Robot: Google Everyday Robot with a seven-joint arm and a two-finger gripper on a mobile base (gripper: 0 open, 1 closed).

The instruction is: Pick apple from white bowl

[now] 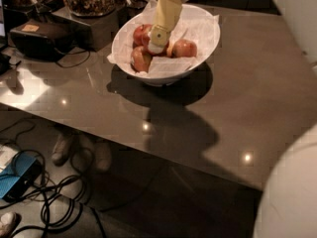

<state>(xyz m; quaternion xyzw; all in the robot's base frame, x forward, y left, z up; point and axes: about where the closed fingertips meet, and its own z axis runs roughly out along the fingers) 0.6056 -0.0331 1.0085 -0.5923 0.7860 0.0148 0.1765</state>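
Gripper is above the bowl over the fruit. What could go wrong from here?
1. The gripper hovers above the white bowl, over the apple, with smaller apples packed close; it may nudge or catch a neighbour instead.
2. The crumpled paper liner lies around the fruit and could snag and lift along.
3. The bowl rests loose on the smooth table; a sideways push might slide it.
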